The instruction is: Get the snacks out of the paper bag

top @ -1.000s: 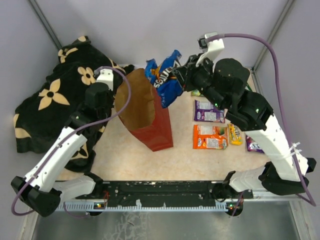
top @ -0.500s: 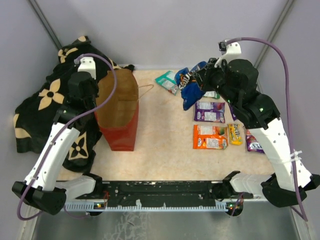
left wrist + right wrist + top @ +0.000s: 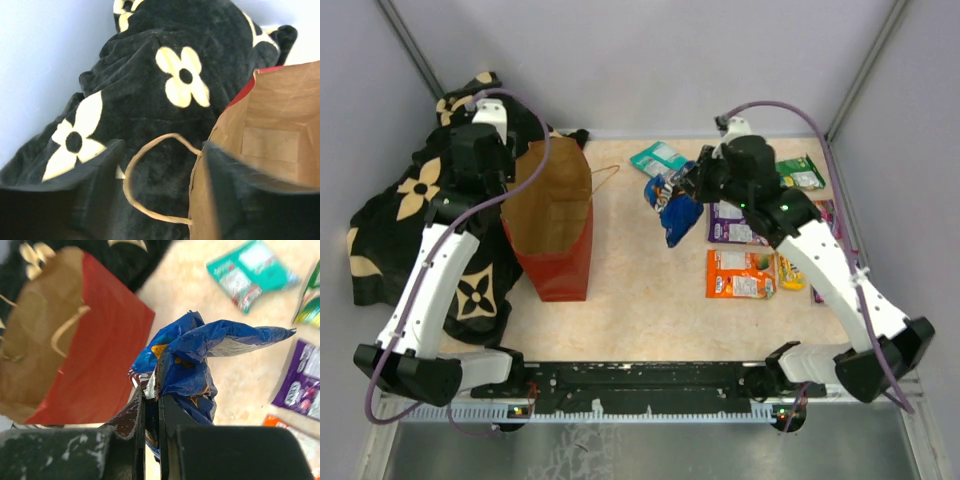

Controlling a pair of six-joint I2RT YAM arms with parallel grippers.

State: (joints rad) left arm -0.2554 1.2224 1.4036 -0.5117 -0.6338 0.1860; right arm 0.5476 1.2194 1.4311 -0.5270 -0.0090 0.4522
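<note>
Elbow (image 3: 785, 207) bent, right gripper (image 3: 690, 186) pinching Doritos bag (image 3: 673, 208)

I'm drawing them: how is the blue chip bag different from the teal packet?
The blue chip bag is bigger; the teal packet is smaller. The blue chip bag is crumpled, pinched in the right end effector; the teal packet lies flat on the table, untouched. Both are shiny and outside the red paper bag.

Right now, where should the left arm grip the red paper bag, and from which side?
Probably the thin rim of the paper bag nearest the blanket, from above, with one of the left fingers inside and one outside: the bag stands upright, mouth open upward, so that edge is exposed.
</note>
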